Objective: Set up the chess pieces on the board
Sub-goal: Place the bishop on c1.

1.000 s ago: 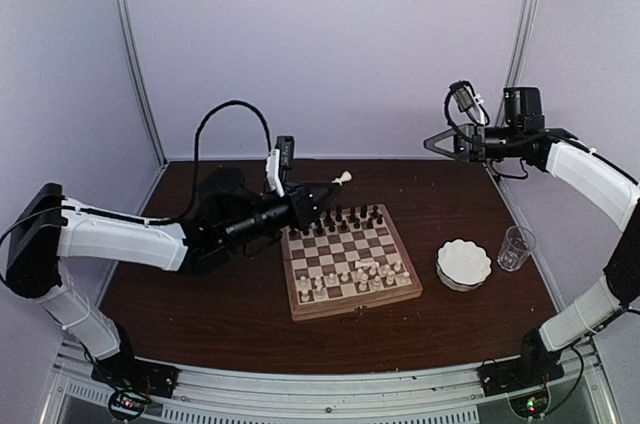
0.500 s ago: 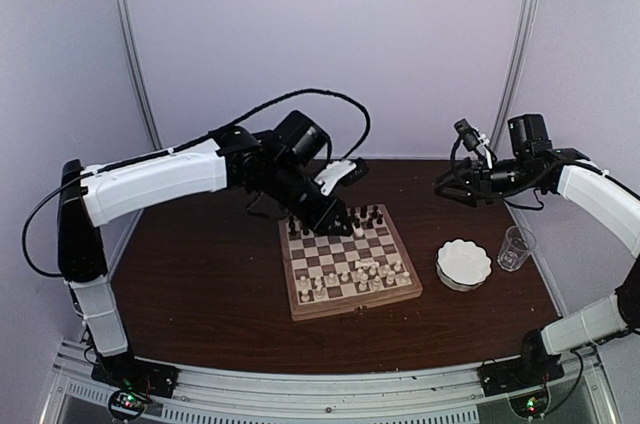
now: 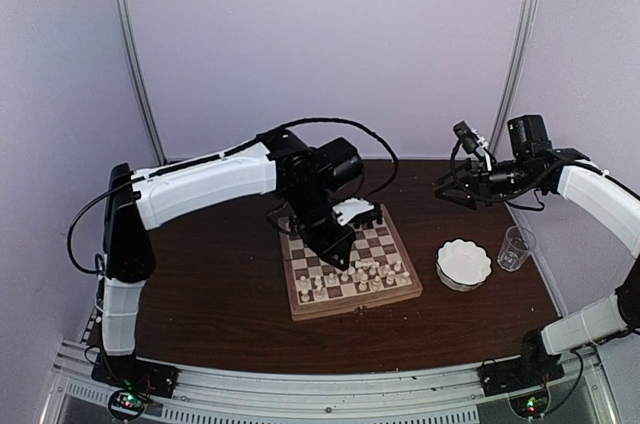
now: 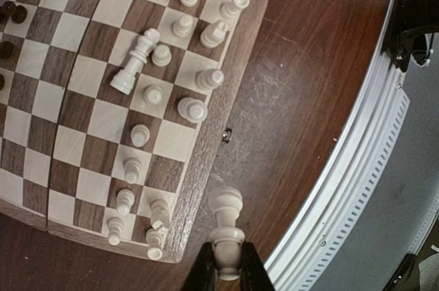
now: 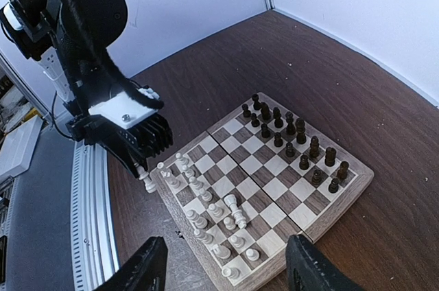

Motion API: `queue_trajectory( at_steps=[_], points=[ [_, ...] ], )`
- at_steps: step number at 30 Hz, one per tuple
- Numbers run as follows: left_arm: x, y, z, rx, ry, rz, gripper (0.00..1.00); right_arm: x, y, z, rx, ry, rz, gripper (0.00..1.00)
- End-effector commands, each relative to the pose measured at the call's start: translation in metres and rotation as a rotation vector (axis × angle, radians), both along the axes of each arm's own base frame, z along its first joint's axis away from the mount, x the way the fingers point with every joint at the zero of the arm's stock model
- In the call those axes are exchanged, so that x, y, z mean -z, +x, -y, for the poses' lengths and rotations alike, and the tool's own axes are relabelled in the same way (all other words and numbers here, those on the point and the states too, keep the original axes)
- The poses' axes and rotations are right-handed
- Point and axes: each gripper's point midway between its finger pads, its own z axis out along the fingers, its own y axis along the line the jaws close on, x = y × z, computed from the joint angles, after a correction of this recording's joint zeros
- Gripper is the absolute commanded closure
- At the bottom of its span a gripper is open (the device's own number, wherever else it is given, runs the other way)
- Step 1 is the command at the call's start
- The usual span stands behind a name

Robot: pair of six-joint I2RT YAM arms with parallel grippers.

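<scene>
Left jaws clamped on cream piece (image 4: 226, 226), now low off board's cream-side edge; half second back, higher up. Board (image 4: 206, 167) just beside jaws, below. Tall cream figure (image 4: 135, 63) looks toppled. Right jaws spread wide, empty, well apart from board.

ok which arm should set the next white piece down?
Left. The left gripper is shut on a white piece just off the board's white-side edge. The right gripper is open, empty, and held away from the board.
</scene>
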Motion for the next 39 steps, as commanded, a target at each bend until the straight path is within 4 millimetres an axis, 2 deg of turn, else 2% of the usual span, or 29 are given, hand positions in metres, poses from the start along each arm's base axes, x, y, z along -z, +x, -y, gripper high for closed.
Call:
queue_trajectory(
  at_steps=[1,15,27,35,39],
  points=[
    [0.010,-0.002,-0.010,0.015,0.106,0.021,1.00,-0.004,-0.002,0.003,0.005,-0.009,0.025,0.39],
    [0.049,0.002,0.007,0.020,0.170,0.009,1.00,-0.005,-0.004,0.003,0.000,-0.007,0.029,0.39],
    [0.071,0.009,0.013,0.018,0.200,0.012,1.00,-0.004,-0.004,0.002,-0.003,-0.006,0.024,0.39],
    [0.075,0.008,0.012,0.017,0.207,0.005,1.00,-0.004,-0.004,0.002,-0.005,-0.004,0.021,0.39],
    [0.069,0.007,0.001,0.021,0.241,0.016,1.00,-0.003,-0.004,0.002,-0.006,-0.003,0.019,0.39]
  ],
)
